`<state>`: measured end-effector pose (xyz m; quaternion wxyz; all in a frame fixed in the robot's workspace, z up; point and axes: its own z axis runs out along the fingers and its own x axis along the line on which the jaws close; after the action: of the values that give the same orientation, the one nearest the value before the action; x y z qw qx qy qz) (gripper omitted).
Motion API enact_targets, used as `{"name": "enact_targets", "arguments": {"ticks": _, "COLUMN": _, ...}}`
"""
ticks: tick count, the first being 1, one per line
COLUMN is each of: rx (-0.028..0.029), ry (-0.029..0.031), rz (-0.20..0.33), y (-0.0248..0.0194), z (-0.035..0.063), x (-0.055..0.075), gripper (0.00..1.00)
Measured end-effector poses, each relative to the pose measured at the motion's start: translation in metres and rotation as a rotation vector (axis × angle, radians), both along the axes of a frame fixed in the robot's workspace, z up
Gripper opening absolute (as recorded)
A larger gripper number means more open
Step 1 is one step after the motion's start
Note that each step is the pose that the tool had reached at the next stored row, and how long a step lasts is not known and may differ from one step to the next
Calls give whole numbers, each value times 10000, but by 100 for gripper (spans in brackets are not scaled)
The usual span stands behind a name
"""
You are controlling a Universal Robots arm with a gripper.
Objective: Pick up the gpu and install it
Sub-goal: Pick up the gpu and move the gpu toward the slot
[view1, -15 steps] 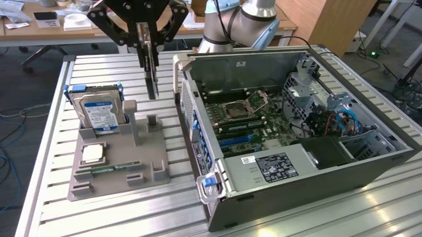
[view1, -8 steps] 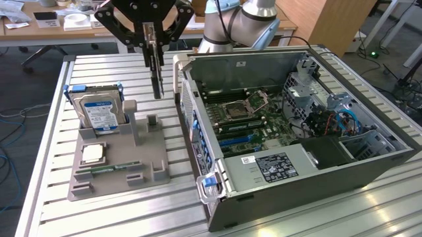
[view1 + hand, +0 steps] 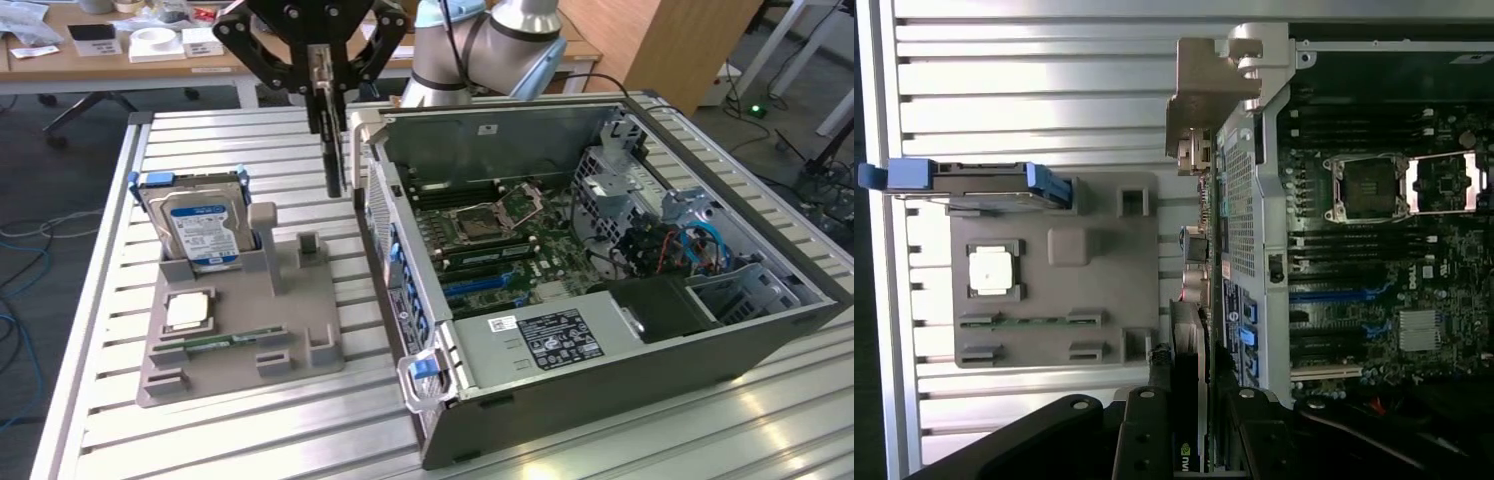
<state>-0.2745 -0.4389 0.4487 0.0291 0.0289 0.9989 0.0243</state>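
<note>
Currently the tool [image 3: 320,82] grips the gpu [image 3: 331,150] edge-on between nearly closed fingers, hanging it upright above the tabletop [image 3: 214,440], between the grey fixture [image 3: 240,378] and the open computer case [image 3: 627,375].

A hard drive [image 3: 200,225] stands upright in a gray holder [image 3: 300,305] beside a processor [image 3: 188,310].

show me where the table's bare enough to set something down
Bare slatted table lies on the exterior camera's side of the grey holder and beyond the hard drive. Crowded: the narrow strip between holder and computer case, where the gripper holds the gpu upright.
</note>
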Motion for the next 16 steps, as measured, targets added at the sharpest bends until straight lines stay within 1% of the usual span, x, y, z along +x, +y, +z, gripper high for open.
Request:
{"name": "enact_targets", "arguments": {"ticks": 7, "rx": 68, "ry": -1, "rz": 1, "y": 4, "z": -1, "x": 147, "gripper": 26}}
{"name": "enact_targets", "arguments": {"ticks": 16, "rx": 103, "ry": -1, "rz": 1, "y": 18, "z": -1, "x": 342, "gripper": 26}}
